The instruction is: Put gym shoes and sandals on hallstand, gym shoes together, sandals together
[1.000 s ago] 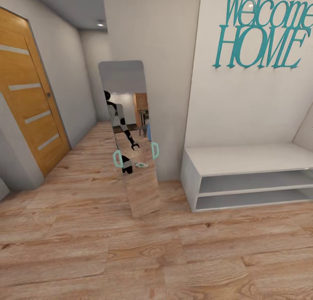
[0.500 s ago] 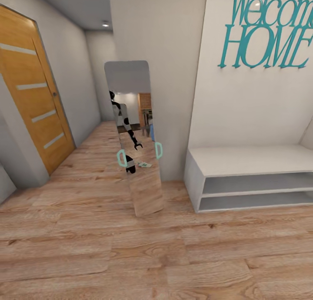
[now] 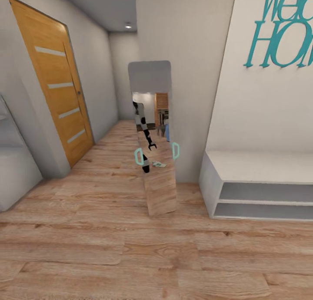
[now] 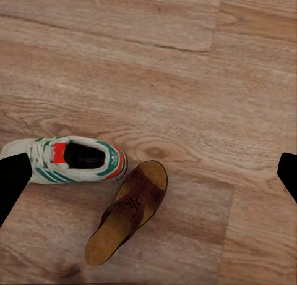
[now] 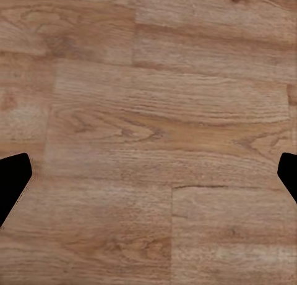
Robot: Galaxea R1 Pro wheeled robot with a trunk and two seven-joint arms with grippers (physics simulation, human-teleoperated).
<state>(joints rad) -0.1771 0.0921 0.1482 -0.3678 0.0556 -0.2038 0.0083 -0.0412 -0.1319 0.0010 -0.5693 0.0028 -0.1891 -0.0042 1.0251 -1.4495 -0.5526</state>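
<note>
One gym shoe [image 4: 68, 160] touches a sandal [image 4: 129, 212] on the corridor floor [image 4: 185, 81]; left end effector [image 4: 151, 177] and right end effector [image 5: 151, 177] both gape wide, empty.

A gym shoe [image 4: 71, 160] lay on its sole on the corridor floor [image 4: 185, 81], cream-white with teal-green side stripes, white laces and a red-orange tongue patch. Its heel touched, or very nearly touched, the strap end of a sandal [image 4: 129, 211], a flat dark-brown leather one with a tan-brown footbed, set at an angle to the shoe. The floor was light-brown wood-plank laminate with grain and knots. The hallstand [image 3: 261, 167] stood at the far right against the wall, light grey, its two long open shelves and top bare.
</note>
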